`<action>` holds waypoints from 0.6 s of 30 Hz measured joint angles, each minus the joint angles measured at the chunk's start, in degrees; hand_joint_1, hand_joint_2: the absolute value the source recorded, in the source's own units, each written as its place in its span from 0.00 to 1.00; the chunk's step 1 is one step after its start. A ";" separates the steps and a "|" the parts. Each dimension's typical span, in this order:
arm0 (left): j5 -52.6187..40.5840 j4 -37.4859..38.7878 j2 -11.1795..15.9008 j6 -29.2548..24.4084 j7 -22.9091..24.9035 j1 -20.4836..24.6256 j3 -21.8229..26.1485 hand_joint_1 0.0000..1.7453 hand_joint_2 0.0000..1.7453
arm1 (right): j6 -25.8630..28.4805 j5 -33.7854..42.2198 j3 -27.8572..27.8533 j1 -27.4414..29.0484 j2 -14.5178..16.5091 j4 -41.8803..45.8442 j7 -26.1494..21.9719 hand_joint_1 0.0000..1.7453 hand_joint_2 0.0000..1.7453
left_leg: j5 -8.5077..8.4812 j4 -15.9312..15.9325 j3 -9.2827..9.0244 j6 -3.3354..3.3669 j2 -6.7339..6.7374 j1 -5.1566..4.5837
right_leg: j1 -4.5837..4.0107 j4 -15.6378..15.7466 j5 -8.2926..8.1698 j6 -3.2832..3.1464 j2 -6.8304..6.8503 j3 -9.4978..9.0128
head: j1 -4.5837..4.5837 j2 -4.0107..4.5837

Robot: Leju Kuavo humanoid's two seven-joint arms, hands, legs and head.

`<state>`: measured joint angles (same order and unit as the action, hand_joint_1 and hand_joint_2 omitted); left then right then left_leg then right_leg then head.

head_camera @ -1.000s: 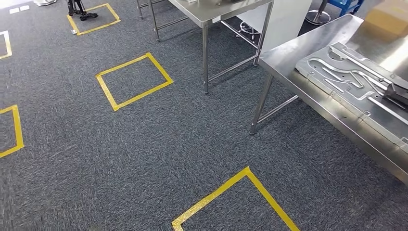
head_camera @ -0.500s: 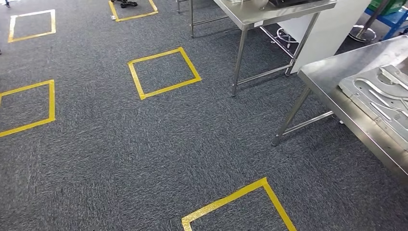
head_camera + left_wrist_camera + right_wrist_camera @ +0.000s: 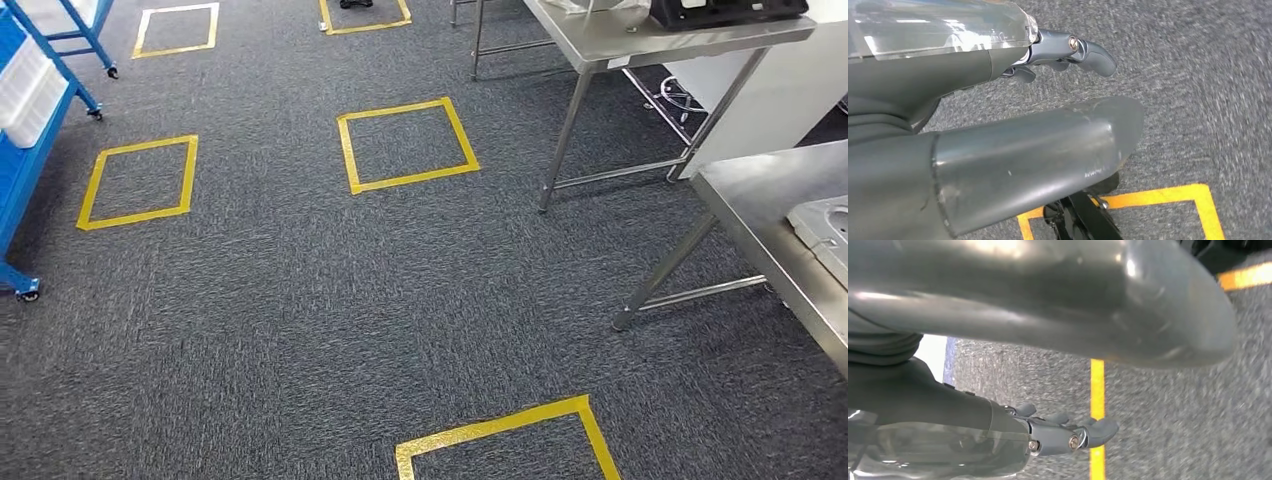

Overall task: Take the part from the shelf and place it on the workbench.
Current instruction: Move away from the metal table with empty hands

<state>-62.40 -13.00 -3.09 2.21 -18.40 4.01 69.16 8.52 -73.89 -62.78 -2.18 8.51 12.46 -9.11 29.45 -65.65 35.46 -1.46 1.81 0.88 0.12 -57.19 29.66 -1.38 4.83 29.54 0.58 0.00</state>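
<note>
A blue wheeled shelf [image 3: 25,150] stands at the left edge of the head view, with white bins [image 3: 30,85] on it; what lies in them is hidden. The steel workbench [image 3: 780,215] sits at the right edge, and a corner of a grey metal plate [image 3: 828,228] lies on it. In the left wrist view my left hand [image 3: 1038,150] hangs over the carpet with its fingers [image 3: 1088,52] extended, holding nothing. My right hand [image 3: 1058,305] also hangs over the carpet, its fingers [image 3: 1073,435] loosely extended around nothing.
A second steel table [image 3: 640,40] stands at the back right with a dark object [image 3: 720,10] on it. Yellow tape squares [image 3: 405,145] mark the grey carpet, one [image 3: 500,435] close in front. Table legs [image 3: 665,270] reach down at the right.
The camera has turned left: the whole scene slid right, the workbench and its plate moved to the right edge, and the blue shelf came into view at the left.
</note>
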 joint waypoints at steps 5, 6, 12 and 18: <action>-0.04 0.02 -0.14 0.02 -0.09 0.10 0.00 0.00 0.00 | -0.06 -0.28 -0.38 -0.17 -0.01 0.00 0.44 0.00 0.00 | -1.73 6.86 -3.15 1.58 1.45 -0.63 | -0.47 -0.77 1.06 1.43 2.89 -0.39 | -0.35 0.00; -0.04 0.02 -0.17 0.00 0.04 -0.13 0.01 0.00 0.00 | 0.00 -0.48 -0.38 -0.25 -0.02 0.00 0.46 0.00 0.00 | -1.88 7.02 -3.16 1.90 0.82 -0.58 | -0.32 -1.22 1.56 1.77 2.02 -0.33 | -0.43 0.00; -0.14 0.02 -0.35 -0.10 0.37 -0.16 0.05 0.00 0.00 | -0.24 -1.96 -0.37 0.32 -0.01 -0.06 2.05 0.00 0.00 | -2.44 7.29 -2.91 3.16 -3.51 -0.56 | 0.21 -16.79 8.70 2.35 -4.56 7.29 | -0.69 0.00; -0.17 0.02 -0.62 -0.18 0.39 -0.45 0.11 0.00 0.00 | -0.26 -2.37 -0.36 0.52 -0.02 -0.07 2.46 0.00 0.00 | -2.66 7.12 -2.81 2.09 -8.14 -0.49 | 0.51 -1.72 0.02 1.66 -10.04 1.33 | -0.68 0.00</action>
<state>-62.57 -12.98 -3.71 2.03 -18.02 3.56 69.27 8.26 -76.26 -63.14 -1.66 8.49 12.39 -6.65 26.79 -58.53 32.65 0.63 -6.33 0.40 0.63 -58.90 29.68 0.28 -5.21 30.87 -0.10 0.00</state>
